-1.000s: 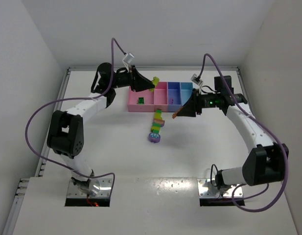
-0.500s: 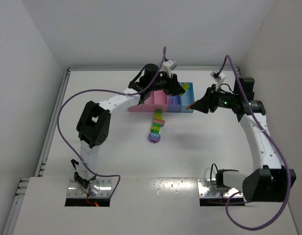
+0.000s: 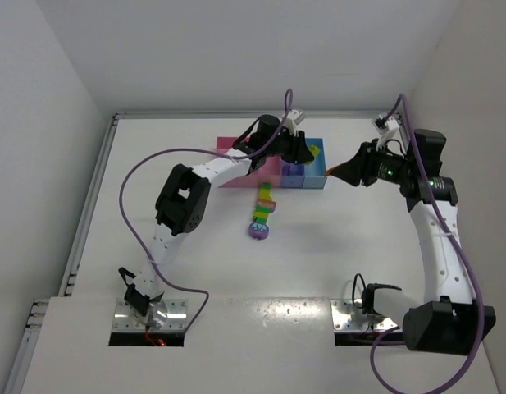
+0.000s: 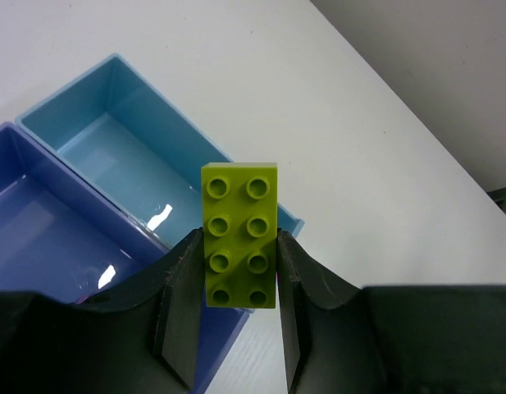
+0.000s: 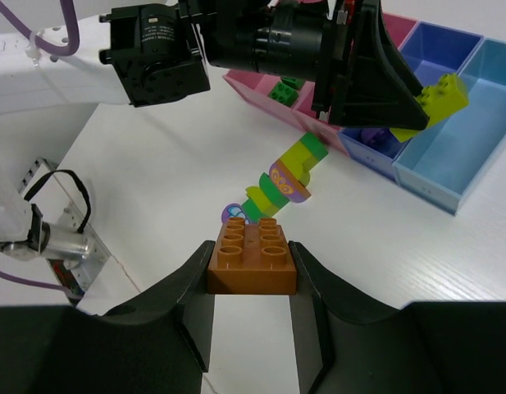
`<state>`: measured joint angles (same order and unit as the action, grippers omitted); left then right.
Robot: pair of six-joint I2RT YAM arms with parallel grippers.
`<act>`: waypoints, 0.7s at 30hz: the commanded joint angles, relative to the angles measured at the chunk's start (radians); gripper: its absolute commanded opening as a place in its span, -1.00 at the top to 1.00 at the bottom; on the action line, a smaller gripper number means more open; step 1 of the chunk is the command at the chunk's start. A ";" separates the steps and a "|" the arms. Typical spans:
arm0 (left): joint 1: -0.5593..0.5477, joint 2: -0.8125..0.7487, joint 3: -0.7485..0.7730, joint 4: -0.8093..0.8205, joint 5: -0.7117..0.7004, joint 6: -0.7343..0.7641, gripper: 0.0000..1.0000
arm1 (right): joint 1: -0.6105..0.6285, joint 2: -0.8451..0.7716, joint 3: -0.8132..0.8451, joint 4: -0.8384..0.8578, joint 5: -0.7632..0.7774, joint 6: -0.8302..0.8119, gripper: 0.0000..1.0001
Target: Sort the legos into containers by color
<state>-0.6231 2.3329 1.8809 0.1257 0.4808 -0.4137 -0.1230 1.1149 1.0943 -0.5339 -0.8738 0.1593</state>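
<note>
My left gripper (image 4: 240, 279) is shut on a yellow-green brick (image 4: 240, 235) and holds it above the light blue compartment (image 4: 121, 148) at the tray's right end (image 3: 314, 156). My right gripper (image 5: 251, 283) is shut on an orange brick (image 5: 251, 261), held in the air right of the tray (image 3: 333, 172). A multicoloured strip of joined bricks (image 3: 262, 207) lies on the table below the tray, a round purple piece (image 3: 258, 231) at its lower end; both show in the right wrist view (image 5: 277, 185). A green brick (image 5: 283, 89) lies in a pink compartment.
The tray (image 3: 230, 146) stands at the back middle of the white table; part of it is hidden under my left arm. The purple-blue compartment (image 4: 31, 238) adjoins the light blue one. White walls enclose the table.
My left gripper has carried the yellow-green brick right, from the tray's pink left end to over the light blue compartment. My right gripper has drawn back to the right with the orange brick.
</note>
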 commanded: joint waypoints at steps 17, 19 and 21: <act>-0.043 0.114 0.149 0.095 -0.005 -0.063 0.78 | -0.041 -0.027 0.010 -0.038 0.015 0.011 1.00; -0.043 0.114 0.158 0.095 -0.016 -0.063 0.42 | -0.041 -0.027 0.010 -0.047 0.015 0.011 1.00; -0.043 0.114 0.158 0.095 -0.027 -0.053 0.11 | -0.041 -0.027 0.010 -0.048 0.015 0.011 1.00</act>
<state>-0.6598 2.4569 1.9865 0.1730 0.4706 -0.4637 -0.1577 1.1061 1.0943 -0.5842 -0.8631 0.1638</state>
